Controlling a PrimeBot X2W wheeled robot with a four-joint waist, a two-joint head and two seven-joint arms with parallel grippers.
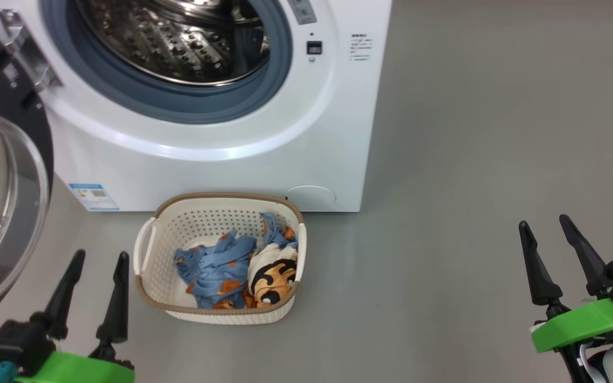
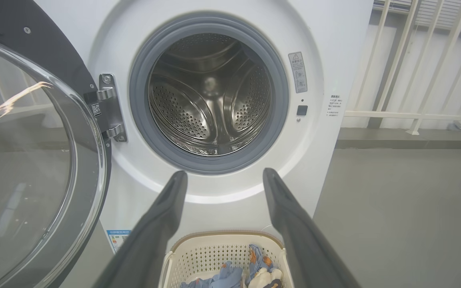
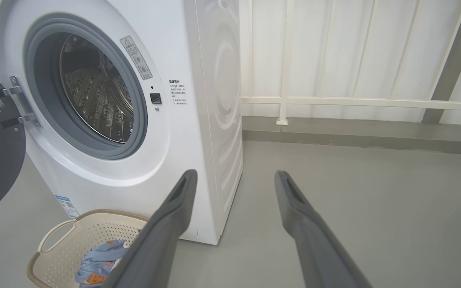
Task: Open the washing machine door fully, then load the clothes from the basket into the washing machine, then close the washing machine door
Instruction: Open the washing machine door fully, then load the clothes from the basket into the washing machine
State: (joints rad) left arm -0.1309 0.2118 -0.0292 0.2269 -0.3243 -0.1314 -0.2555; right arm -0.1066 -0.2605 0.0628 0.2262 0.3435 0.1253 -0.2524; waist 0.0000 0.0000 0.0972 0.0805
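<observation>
Standing on the smooth grey floor (image 1: pixel 471 159), the washing machine (image 1: pixel 205 170) is a white, boxy front-loader whose round opening faces the robot. A thick grey rubber gasket (image 1: pixel 179 103) rings the opening, and behind it lies the shiny perforated steel drum (image 1: pixel 179 42). A small blue label sticker (image 1: pixel 93 196) sits low on the front at the left.

The washing machine door (image 1: pixel 3 186) hangs on a metal hinge (image 1: pixel 24 48) at the left of the opening. It is swung wide to the robot's left. The door is a big round disc with a glossy black rim, and its clear domed glass bulges out on the inner side.

The basket (image 1: pixel 205 223) rests on the floor just in front of the machine's lower edge, below the opening. It is cream plastic with rounded corners, walls dotted with small holes, and a brown woven-look rim. Its two loop handles point left and right in the head view.

The clothes (image 1: pixel 242 271) lie crumpled inside the basket, toward its right and near side. They are soft light blue fabric with orange-brown prints, beside a cream piece with a black-and-orange cartoon print.

The left tool (image 1: pixel 102 254) hovers just left of the basket. Its two long dark tapered fingers are spread wide, point toward the machine, and hold nothing. The right tool (image 1: pixel 543 220) hangs well to the right over bare floor, equally wide and empty.
</observation>
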